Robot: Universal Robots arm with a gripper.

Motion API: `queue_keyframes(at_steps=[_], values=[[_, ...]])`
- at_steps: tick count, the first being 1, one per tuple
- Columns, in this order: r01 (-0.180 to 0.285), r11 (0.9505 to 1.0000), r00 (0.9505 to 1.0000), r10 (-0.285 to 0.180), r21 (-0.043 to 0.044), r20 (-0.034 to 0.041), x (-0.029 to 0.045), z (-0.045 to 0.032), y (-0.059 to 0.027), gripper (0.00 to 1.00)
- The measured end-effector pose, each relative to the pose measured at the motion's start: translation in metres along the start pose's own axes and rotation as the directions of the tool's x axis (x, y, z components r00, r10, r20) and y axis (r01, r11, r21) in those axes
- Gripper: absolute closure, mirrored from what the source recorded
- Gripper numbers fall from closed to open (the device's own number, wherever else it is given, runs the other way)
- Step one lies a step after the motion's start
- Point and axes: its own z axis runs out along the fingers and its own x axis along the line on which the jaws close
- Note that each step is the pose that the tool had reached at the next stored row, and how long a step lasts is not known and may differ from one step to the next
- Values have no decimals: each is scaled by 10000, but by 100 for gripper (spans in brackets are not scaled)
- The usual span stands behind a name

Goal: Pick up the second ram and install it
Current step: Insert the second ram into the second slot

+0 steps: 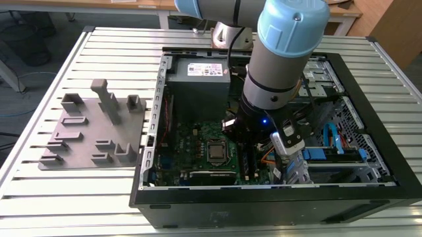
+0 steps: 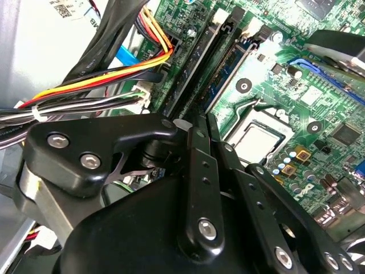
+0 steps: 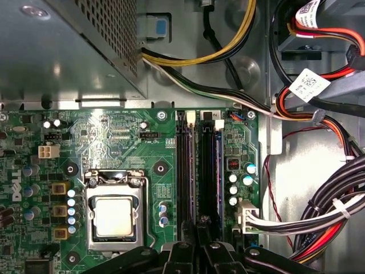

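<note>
The second ram (image 3: 218, 171) is a thin dark blue stick standing on edge in a memory slot of the green motherboard (image 3: 114, 131). In the second wrist view the ram (image 2: 225, 77) runs along the slot straight into my fingertips. My gripper (image 2: 194, 121) is down inside the open computer case (image 1: 369, 89), with its black fingers (image 3: 182, 251) drawn close together over the near end of the stick. In the exterior view the arm is above the gripper's tip. The gripper (image 3: 201, 225) sits just beside the processor socket (image 3: 114, 217).
A grey holder tray (image 1: 92, 128) with upright blocks lies on the slatted table at the exterior view's left. A bundle of coloured power cables (image 3: 319, 211) hangs close to the slots. The grey power supply (image 1: 197, 81) and the drive cage (image 1: 329, 148) flank the arm.
</note>
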Motion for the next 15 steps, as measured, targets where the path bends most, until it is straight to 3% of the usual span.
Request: queue_keyframes(at_steps=[5, 6, 9, 15], values=[[0, 10000, 10000, 0, -5, 1, 0, 3, 1, 80], [0, 10000, 10000, 0, -2, 1, 0, 2, 0, 73], [0, 10000, 10000, 0, 5, -2, 0, -7, 0, 73], [0, 10000, 10000, 0, 0, 1, 2, -200, 1, 73]])
